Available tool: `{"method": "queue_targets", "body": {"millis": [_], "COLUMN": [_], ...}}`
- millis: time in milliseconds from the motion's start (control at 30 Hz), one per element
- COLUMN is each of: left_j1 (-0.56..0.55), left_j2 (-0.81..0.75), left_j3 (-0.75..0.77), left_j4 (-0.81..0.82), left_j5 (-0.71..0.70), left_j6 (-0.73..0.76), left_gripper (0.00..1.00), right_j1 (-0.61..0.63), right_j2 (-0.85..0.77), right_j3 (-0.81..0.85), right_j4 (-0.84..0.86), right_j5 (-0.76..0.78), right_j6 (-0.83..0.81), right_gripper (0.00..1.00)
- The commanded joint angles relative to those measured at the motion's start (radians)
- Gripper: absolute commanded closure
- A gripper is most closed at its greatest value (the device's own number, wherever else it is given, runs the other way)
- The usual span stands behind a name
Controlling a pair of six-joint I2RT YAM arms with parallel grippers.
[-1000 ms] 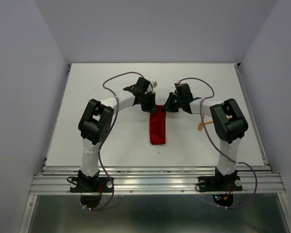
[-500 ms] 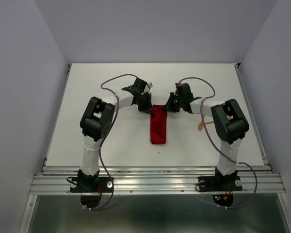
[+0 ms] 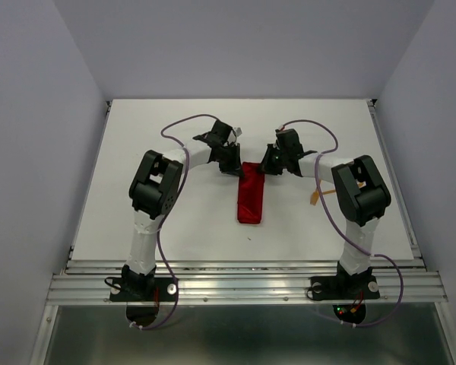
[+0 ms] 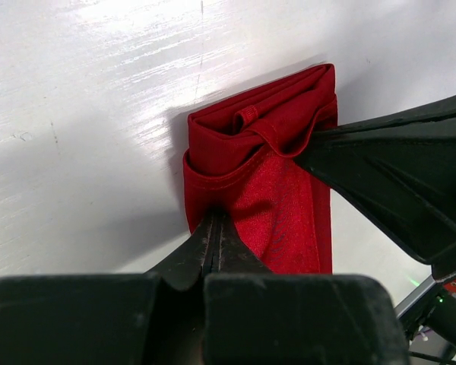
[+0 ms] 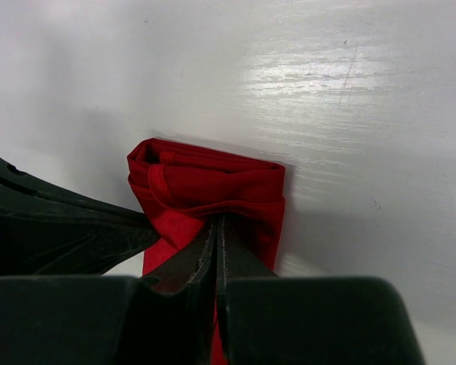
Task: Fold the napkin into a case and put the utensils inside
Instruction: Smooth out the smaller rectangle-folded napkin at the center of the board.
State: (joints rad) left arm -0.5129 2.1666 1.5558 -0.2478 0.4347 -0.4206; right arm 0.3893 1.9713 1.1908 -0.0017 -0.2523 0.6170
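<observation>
From their bases at the near edge of the white tabletop [image 3: 175, 228], both arms reach forward with elbows raised and forearms bent inward, so the wrists angle toward each other. Between them the narrow red folded cloth case [image 3: 249, 204] lies flat, its long axis running straight away from the robot and its near end free. To the right, just beside the right arm's elbow and well apart from the case, the thin orange plastic utensils [image 3: 318, 196] show only in part. At the case's far end the left gripper [image 3: 235, 169] is pinched tight on cloth at the left corner. The right gripper [image 3: 263, 169] is likewise clamped on the right corner. The right arm looks the nearer one for fetching the utensils.
</observation>
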Motion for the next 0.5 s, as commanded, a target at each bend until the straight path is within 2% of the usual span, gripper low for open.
{"method": "queue_targets", "body": {"millis": [0, 333, 467], "left_j1": [-0.007, -0.007, -0.007], "left_j2": [0.021, 0.032, 0.018], "left_j3": [0.038, 0.076, 0.107], "left_j4": [-0.005, -0.018, -0.044], "left_j5": [-0.005, -0.002, -0.019], "left_j6": [0.011, 0.014, 0.026], "left_gripper": [1.0, 1.0, 1.0], "right_j1": [0.013, 0.013, 0.013], "right_j2": [-0.072, 0.021, 0.005], "right_j3": [0.026, 0.01, 0.0], "right_j4": [-0.011, -0.009, -0.011], "right_j5": [-0.01, 0.024, 0.036], "right_j6": [-0.014, -0.02, -0.02], "right_gripper": [0.95, 0.96, 0.96]}}
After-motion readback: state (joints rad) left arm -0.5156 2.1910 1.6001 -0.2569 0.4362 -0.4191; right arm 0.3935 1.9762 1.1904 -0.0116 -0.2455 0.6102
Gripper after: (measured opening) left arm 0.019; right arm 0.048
